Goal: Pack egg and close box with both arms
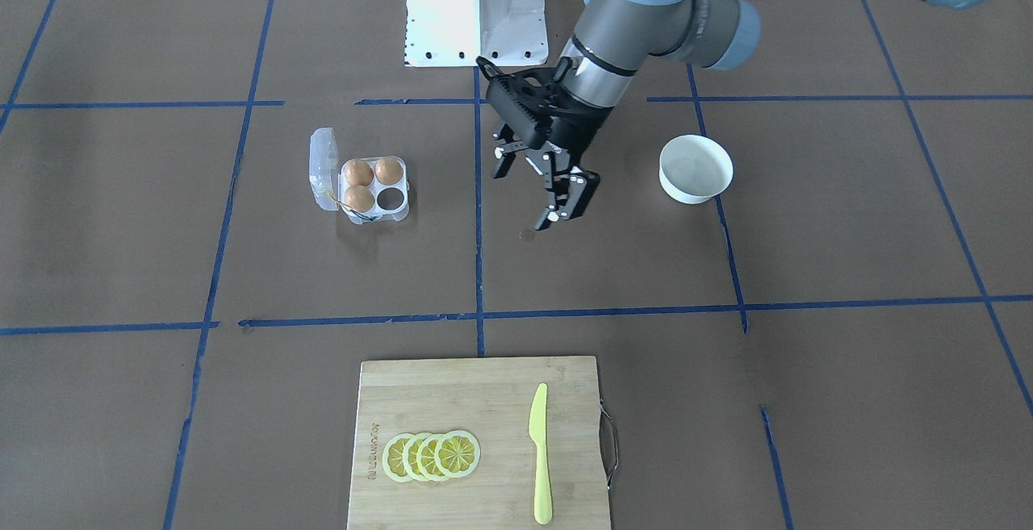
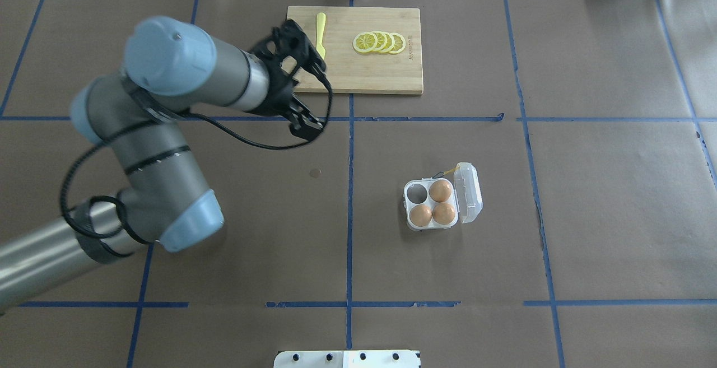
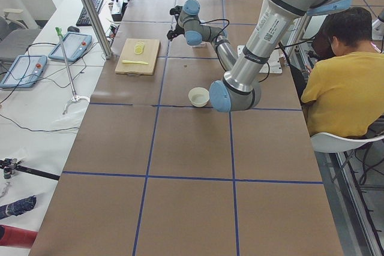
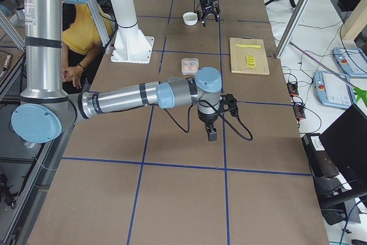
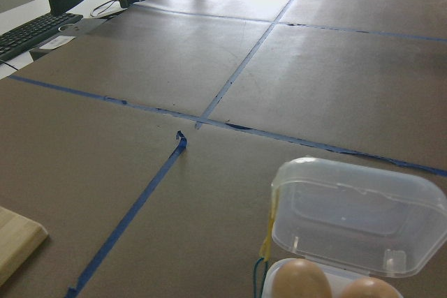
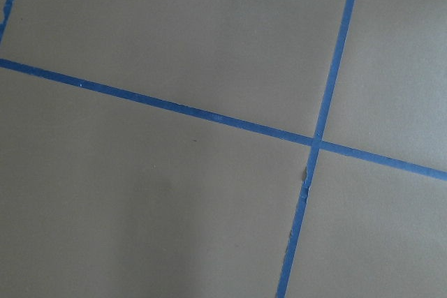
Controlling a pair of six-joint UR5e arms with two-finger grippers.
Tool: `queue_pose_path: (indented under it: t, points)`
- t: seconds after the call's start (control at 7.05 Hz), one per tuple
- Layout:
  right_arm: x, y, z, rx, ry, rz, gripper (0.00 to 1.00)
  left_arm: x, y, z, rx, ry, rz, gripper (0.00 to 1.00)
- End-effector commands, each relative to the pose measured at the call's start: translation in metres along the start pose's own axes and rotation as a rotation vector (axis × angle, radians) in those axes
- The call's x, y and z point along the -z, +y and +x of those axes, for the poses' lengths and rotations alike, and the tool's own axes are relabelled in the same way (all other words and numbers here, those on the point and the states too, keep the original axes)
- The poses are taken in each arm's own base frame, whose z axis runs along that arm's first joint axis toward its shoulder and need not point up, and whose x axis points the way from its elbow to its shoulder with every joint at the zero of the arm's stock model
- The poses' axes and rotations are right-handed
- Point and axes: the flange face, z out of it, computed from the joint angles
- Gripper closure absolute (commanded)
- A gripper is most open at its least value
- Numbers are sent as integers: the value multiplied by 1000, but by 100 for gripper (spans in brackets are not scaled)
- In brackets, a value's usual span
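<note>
Three eggs in box; bowl well apart, toward robot's left; knife, slices on board, far side.

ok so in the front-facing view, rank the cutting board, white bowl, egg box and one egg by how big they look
1. cutting board, clearly largest
2-3. box with its lid open and white bowl: near alike, not ranked
4. egg, smallest

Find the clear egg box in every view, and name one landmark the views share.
Front-facing: box, left of centre.
Overhead: box, right of centre.
Exterior left: box, upper middle, partly hidden by the left arm.
Exterior right: box, upper middle.
Left wrist: box, bottom right, lid open.
Right wrist: not in it.
Shared landmark: cutting board, on the table's far side from the robot.
</note>
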Motion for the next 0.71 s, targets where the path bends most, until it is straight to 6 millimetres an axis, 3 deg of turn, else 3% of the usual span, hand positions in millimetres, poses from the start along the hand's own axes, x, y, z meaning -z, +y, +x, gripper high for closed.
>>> queue_pose_path:
  t: [0.0,0.28,0.43,0.57]
  points:
    - [-3,2,3,-5,0,-7,0,81,66,-146,92,-186,-129,0]
    - [-6,5,5,-11,-2,-14,0,128,186,-275,114,-299,-283,0]
    - [-6,5,5,-13,-2,-14,0,153,244,-346,223,-370,-357,0]
    - [-6,5,5,-13,-3,-13,0,196,292,-407,346,-437,-390,0]
